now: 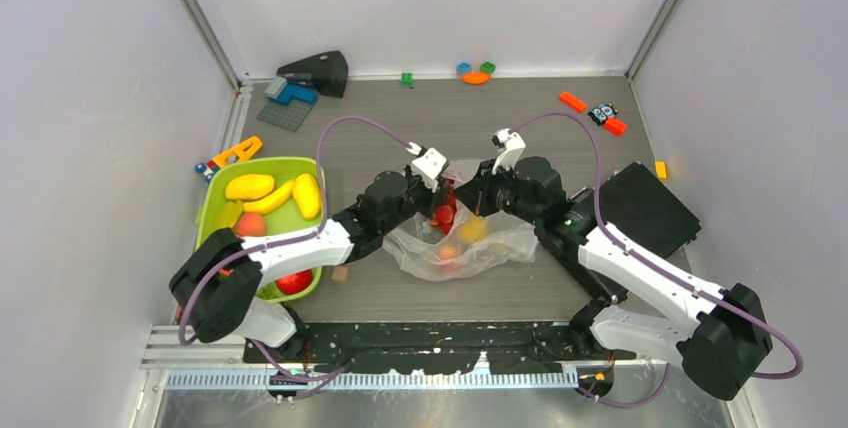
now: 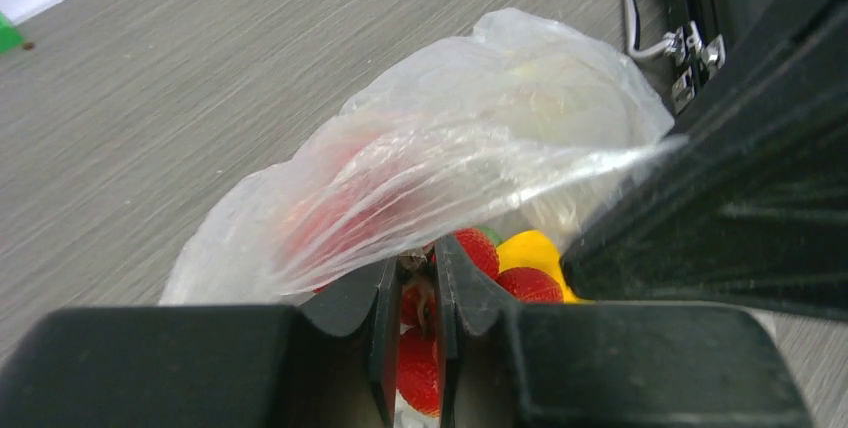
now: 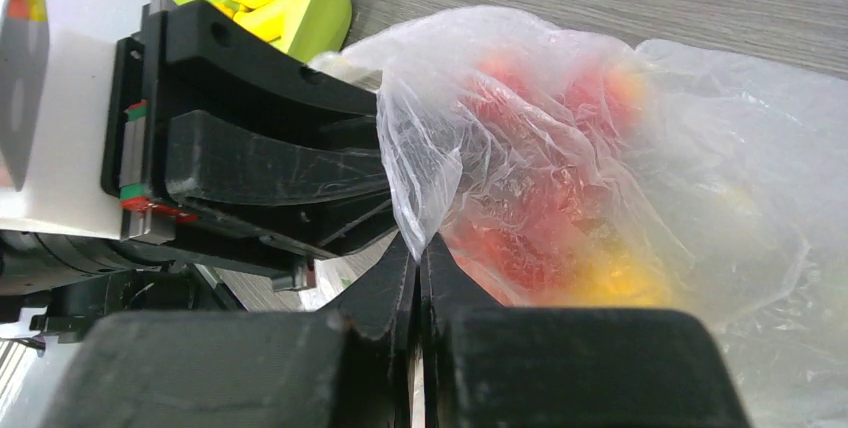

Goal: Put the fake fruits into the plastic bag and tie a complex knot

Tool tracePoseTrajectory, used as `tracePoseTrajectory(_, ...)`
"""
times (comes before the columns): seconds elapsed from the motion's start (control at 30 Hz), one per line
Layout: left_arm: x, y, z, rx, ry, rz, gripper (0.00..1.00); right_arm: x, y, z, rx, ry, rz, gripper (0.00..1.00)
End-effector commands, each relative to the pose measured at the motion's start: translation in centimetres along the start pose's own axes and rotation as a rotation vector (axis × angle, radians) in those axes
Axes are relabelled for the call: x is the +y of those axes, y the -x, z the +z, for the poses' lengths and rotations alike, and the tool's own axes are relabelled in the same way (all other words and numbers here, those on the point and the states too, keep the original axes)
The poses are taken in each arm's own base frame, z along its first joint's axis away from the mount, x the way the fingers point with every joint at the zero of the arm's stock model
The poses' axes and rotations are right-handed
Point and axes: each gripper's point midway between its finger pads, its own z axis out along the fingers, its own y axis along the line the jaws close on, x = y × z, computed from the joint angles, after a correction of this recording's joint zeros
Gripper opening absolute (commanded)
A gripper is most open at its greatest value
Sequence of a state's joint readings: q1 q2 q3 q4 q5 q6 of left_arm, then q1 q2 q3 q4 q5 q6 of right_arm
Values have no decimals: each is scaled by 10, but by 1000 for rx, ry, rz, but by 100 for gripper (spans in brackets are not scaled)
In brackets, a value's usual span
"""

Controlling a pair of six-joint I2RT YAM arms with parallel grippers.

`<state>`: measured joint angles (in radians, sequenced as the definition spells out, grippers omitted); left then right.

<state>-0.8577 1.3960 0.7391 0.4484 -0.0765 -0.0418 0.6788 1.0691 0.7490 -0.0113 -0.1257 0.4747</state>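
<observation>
The plastic bag (image 1: 470, 248) lies mid-table with red strawberries (image 1: 444, 215) and a yellow fruit (image 1: 472, 229) inside. My left gripper (image 1: 447, 191) and right gripper (image 1: 480, 191) meet over its far edge. In the left wrist view the left gripper (image 2: 418, 263) is nearly closed, pinching the stem of a bunch of strawberries (image 2: 528, 285) over the bag. In the right wrist view the right gripper (image 3: 420, 243) is shut on a fold of the bag (image 3: 600, 148). More fruits lie in the lime-green tray (image 1: 213, 198): lemon (image 1: 249, 186), mango (image 1: 307, 195), red apple (image 1: 293, 281).
A black case (image 1: 650, 208) sits right of the bag, its latch in the left wrist view (image 2: 650, 8). Toy bricks (image 1: 476, 77) and a grey baseplate (image 1: 287, 113) lie along the back. A small brown block (image 1: 340, 274) sits by the tray.
</observation>
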Motion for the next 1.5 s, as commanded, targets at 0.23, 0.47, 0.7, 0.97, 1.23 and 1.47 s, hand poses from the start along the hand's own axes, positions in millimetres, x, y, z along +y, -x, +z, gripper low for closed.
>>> tracePoseTrajectory(0.23,-23,17,29,-118,-61,-168,0,0,6,8,-31,0,-8,5)
tracePoseTrajectory(0.47,-20,13,18,-67,-46,-152,42,-4,7,10,-41,-24,-7,5)
tracePoseTrajectory(0.7,-12,17,0,-40,-16,-113,68,-6,8,9,-51,-29,-2,5)
tracePoseTrajectory(0.97,6,15,-52,28,39,-30,79,-5,10,7,-62,-31,-6,5)
tracePoseTrajectory(1.23,60,-15,-114,145,285,-53,88,-2,10,9,-60,-12,2,5)
tracePoseTrajectory(1.47,94,-49,-125,258,368,-150,88,-1,6,11,-43,-1,9,5)
